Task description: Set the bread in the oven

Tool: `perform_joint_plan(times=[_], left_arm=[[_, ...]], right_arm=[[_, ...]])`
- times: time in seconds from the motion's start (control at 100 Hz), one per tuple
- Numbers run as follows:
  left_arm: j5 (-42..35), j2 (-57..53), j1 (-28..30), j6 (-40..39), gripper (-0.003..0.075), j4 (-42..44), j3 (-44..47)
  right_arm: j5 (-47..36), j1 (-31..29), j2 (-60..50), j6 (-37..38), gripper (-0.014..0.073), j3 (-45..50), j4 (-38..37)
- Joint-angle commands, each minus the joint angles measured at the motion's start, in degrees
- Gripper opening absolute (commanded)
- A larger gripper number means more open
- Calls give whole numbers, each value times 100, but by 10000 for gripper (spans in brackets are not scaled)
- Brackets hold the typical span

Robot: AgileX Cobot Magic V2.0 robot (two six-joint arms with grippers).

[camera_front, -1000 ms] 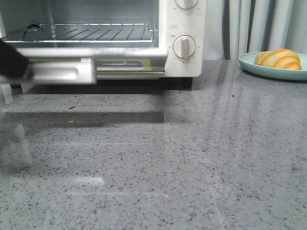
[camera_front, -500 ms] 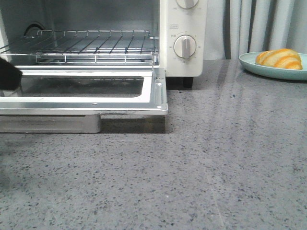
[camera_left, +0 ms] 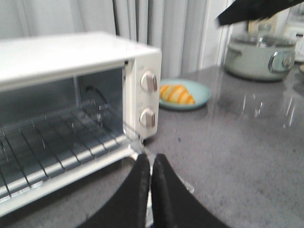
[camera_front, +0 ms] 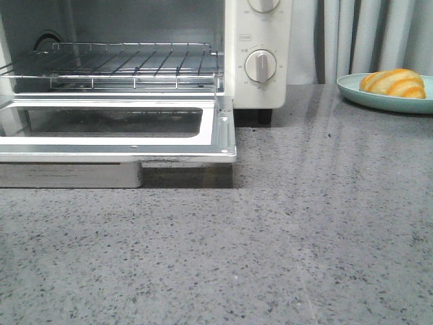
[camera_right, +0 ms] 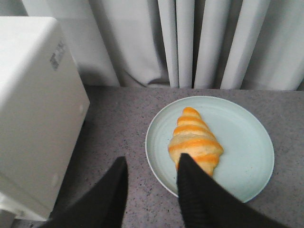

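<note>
Oven [camera_front: 257, 40] door now fully dropped, the dark arm gone from its left edge; left gripper [camera_left: 151, 166] pinched together on nothing. Bread [camera_right: 194, 141] lies on the plate [camera_right: 242, 175], right gripper [camera_right: 152, 183] spread empty still well short of it.

Neither arm shows from the front. From its own wrist, the left pincer [camera_left: 151, 183] has its two black fingers [camera_left: 137, 190] pressed together side by side, only a thin seam between them and nothing held, hanging a little above the worktop. The right pincer [camera_right: 151, 186] stands spread, its two dark fingers [camera_right: 192, 187] well apart with a clear gap between them and nothing gripped. A dark part of an arm [camera_left: 251, 9] crosses the far corner of the left wrist's view.
</note>
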Motion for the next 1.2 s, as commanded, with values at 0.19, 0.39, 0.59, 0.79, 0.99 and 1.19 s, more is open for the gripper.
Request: perform_joint_plan(times=[0.19,0.39,0.59,0.79,0.99,1.19], left_arm=[[-332,-628,12,-49,-22,-159,-200],[-332,-810,12,-53,-22,-159,-200],[-264,-1012,12,-341,-22,-159,-200],[-201,-1010,12,-341,-22,-159,-179],[-176,-1010,12,-341,-22,-159,-179],[203,-1010,12,-346,-22,-159,-179]], right_arm=[[-150,-129,2071,23,357,-1332,-287],[19,-187,3025,358,357,-1496,-577],[-30,-194,3330,1295,357,-1484,-1580],[506,-194,3693,1327,336,-1484,-1310],[855,-194,3735,1327,-71,-1484,-1086],[105,-166,2895,1327,-68,-1495,-1625]])
